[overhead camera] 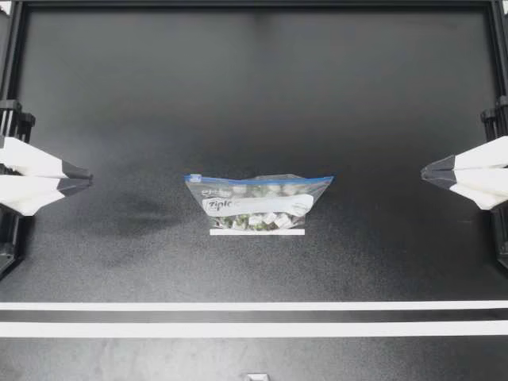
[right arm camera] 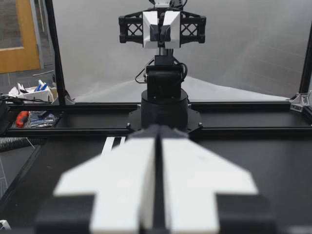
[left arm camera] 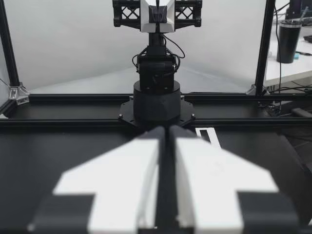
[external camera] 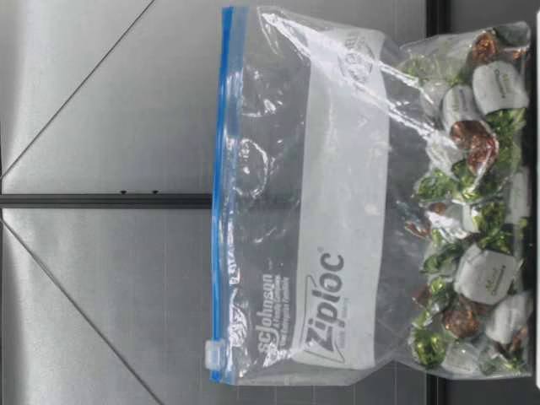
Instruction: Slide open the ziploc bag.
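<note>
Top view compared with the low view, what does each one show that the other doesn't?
Only the top view shows my left tool and right tool, both shut, at opposite sides of the table, well clear of the bag, plus a white tape strip beside it. Only the low view shows that the bag stands upright, seal on top, contents sunk to its bottom. Both show the bag, its wrapped candies, the blue seal and the slider at one end.

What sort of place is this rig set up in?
Probably a lab or workshop test bench: a black table inside a metal frame, white tape lines marked on it, and tools lying just beyond the frame.
</note>
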Controlling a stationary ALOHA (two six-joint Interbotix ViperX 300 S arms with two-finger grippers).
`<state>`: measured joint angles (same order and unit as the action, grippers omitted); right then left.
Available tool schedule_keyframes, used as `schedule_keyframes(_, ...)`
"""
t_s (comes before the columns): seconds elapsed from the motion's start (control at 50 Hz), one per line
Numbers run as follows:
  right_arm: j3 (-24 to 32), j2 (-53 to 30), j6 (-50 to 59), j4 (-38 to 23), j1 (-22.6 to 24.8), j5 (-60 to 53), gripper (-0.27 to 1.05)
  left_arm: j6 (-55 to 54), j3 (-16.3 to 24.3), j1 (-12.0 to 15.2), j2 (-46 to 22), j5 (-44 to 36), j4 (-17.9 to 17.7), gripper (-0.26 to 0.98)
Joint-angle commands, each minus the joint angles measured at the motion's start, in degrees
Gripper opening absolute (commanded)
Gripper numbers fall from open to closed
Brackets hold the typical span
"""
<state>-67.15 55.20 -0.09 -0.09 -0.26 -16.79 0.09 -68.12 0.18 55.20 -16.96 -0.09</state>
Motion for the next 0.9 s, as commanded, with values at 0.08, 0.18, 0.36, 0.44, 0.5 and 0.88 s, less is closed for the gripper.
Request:
schedule_keyframes(0.08,0.44,-0.26,0.00,-0.09,-0.35,-0.44,-0.16,-0.53,2.37,-0.09,-0.53,-0.35,-0.79,-0.13)
schedule_keyframes(0.18,0.53,-0.44,0.00,-0.18,-0.35,-1.41,-0.16,-0.53,2.29,0.00,-0.53,-0.53,-0.70,-0.13)
schedule_keyframes(0.36,1.85,-3.16,-0.18,-0.09,-0.88,-8.96,-0.16,0.44,-0.35,0.44,-1.93,-1.32,-0.79,-0.13)
schedule_keyframes(0.44,2.90,-6.24,-0.18,-0.18,-1.58,-12.92,-0.16,0.18,-1.49,2.29,-4.39,-2.02,-0.79,-0.13)
schedule_keyframes(0.5,3.96,-9.49,-0.26,-0.09,-2.37,-14.94,-0.16,-0.18,-2.29,4.48,-6.86,-2.20,-1.32,-0.13)
schedule_keyframes(0.88,16.96,-34.45,-0.62,-0.09,-3.78,-16.00,-0.15,-0.53,-1.76,6.59,-26.37,-8.44,-3.78,-0.11)
